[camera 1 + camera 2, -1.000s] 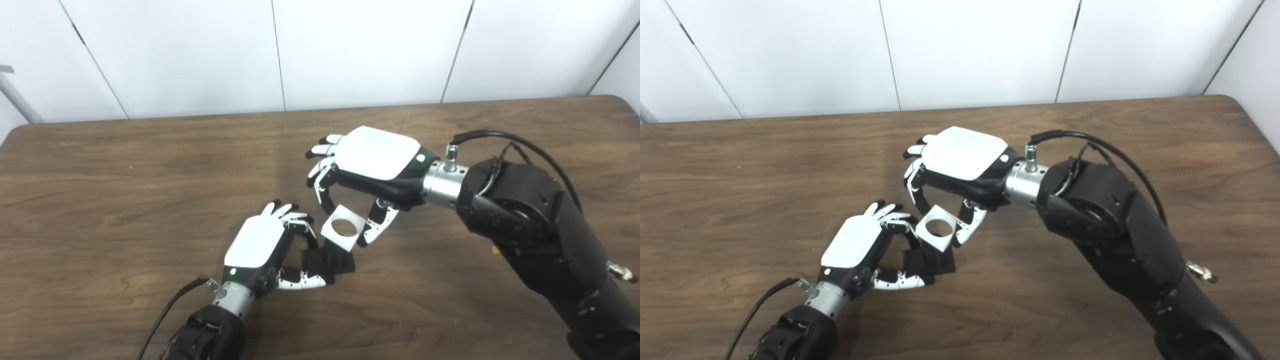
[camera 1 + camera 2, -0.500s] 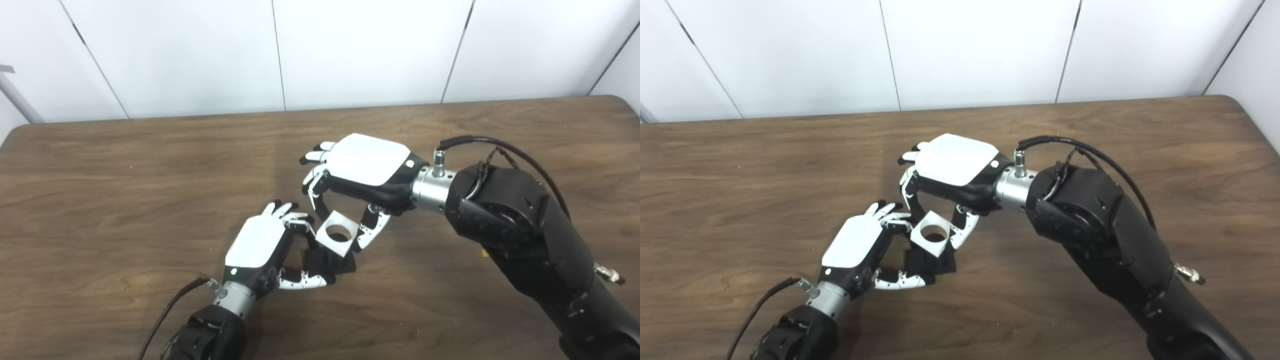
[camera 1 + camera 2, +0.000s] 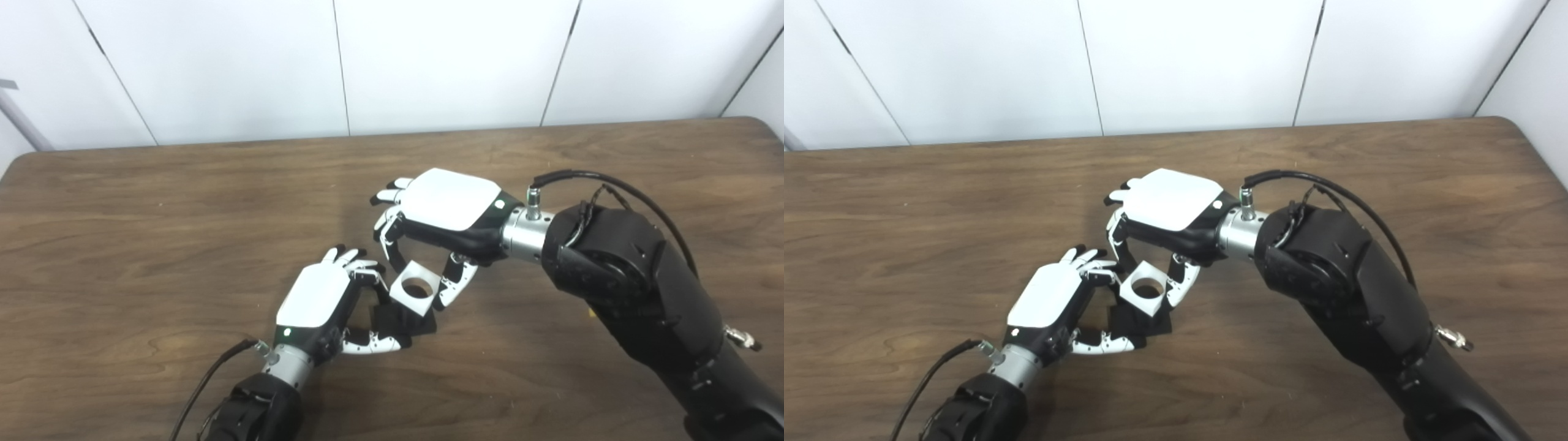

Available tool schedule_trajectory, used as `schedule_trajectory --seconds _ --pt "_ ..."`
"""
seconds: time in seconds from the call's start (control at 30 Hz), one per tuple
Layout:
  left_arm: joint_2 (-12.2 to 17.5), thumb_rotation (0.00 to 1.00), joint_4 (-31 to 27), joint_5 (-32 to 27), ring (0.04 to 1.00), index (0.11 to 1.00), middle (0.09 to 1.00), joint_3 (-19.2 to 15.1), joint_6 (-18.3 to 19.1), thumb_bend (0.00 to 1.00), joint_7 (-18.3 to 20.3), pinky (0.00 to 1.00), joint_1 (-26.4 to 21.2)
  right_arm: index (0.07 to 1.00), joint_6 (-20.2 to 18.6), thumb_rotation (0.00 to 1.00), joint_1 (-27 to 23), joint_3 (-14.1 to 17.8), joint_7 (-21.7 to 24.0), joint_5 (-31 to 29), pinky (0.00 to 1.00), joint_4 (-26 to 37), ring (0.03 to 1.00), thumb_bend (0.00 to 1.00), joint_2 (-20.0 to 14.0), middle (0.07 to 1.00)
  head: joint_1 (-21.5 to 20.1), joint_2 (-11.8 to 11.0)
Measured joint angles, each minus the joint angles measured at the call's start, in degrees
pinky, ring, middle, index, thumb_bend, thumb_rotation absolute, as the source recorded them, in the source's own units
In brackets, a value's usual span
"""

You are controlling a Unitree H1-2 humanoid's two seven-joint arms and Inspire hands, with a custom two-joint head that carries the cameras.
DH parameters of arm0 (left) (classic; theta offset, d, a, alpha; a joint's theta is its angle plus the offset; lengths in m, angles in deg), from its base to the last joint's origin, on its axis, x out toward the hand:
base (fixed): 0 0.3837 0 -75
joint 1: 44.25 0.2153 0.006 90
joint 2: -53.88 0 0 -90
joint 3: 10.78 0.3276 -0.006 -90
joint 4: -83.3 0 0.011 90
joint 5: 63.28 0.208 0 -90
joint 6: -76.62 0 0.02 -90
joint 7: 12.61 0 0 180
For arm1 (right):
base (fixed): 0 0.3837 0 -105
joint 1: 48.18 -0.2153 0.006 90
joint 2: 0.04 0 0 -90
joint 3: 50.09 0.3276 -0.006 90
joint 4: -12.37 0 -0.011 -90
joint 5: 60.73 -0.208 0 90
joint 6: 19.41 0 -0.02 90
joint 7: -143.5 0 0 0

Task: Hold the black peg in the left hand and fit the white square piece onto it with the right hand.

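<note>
Left eye view: the left hand (image 3: 318,300) lies low over the wooden desk (image 3: 153,233), palm down, fingers and thumb curled around the black peg (image 3: 401,320), which sits on the desk within their grip. The right hand (image 3: 450,205) reaches in from the opposite side, back plate up, fingers and thumb pinching the white square piece (image 3: 415,288) directly beneath its palm. The piece is tilted, its round hole facing up, lying against the peg's top.

Right eye view: the right hand (image 3: 1170,205) grips the white square piece (image 3: 1144,288) by opposite edges; the left hand (image 3: 1048,300) clasps the black peg (image 3: 1139,321), largely hidden below the piece.
</note>
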Motion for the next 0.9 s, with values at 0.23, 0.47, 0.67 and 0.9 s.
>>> schedule_trajectory --seconds 0.23,0.47,0.67,0.9 --pt "0.00 0.06 -0.01 0.06 0.919 0.488 0.785 0.08 0.10 0.52 0.01 1.00 -0.04 0.484 0.26 0.13 0.33 0.03 0.00 0.13 0.96 -0.17 0.941 0.52 0.07 0.776 0.26 0.09" --pt "0.00 0.06 -0.06 0.06 0.919 0.488 0.785 0.09 0.12 0.52 0.10 1.00 -0.05 0.484 0.73 0.13 0.86 0.03 -0.04 0.11 0.95 -0.33 0.933 0.52 0.27 0.773 -0.18 0.18" --pt "0.03 0.06 -0.07 0.03 0.925 0.488 0.790 0.07 0.19 0.52 0.23 1.00 -0.09 0.484 0.86 0.13 1.07 0.02 -0.05 0.49 0.95 -0.57 0.935 0.52 0.36 0.774 -0.18 0.18" --pt "0.02 0.06 -0.17 0.08 0.920 0.489 0.787 0.08 0.27 0.52 0.78 1.00 -0.23 0.484 2.04 0.13 1.12 0.02 -0.22 0.61 0.95 -1.52 0.938 0.52 0.43 0.776 -0.18 0.18"
